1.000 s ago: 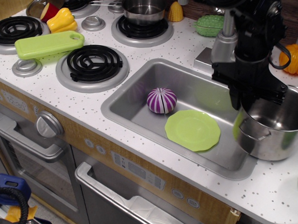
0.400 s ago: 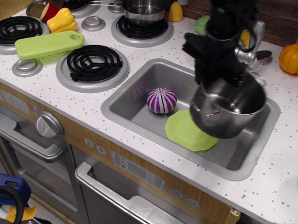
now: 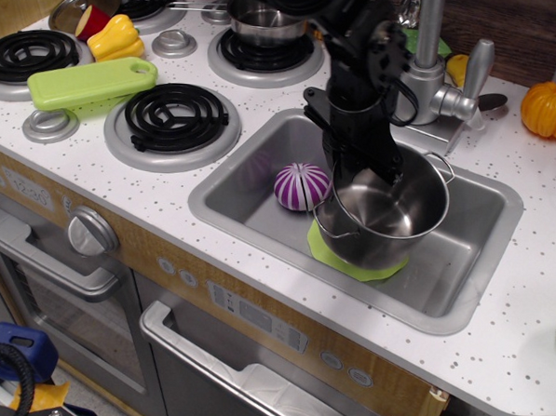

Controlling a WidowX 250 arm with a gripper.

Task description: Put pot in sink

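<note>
The pot (image 3: 387,214) sits low inside the sink (image 3: 483,214), tilted toward the front, over the green plate (image 3: 354,263) that lies on the sink floor; whether its base already touches the plate cannot be told. The gripper (image 3: 359,166) holds the pot by the back-left part of its rim, fingers closed narrowly on the metal wall. The likely trouble is the landing: if the pot is let go while tilted on the plate, it may rock, slide on the smooth plastic or tip toward the front wall of the sink. It could also nudge the purple striped ball (image 3: 301,187) just left of the pot. The faucet (image 3: 434,72) behind the sink stands near the arm, so a careless lift might brush it. No brand, label or readable writing shows anywhere, apart from the clock digits on the oven panel.
</note>
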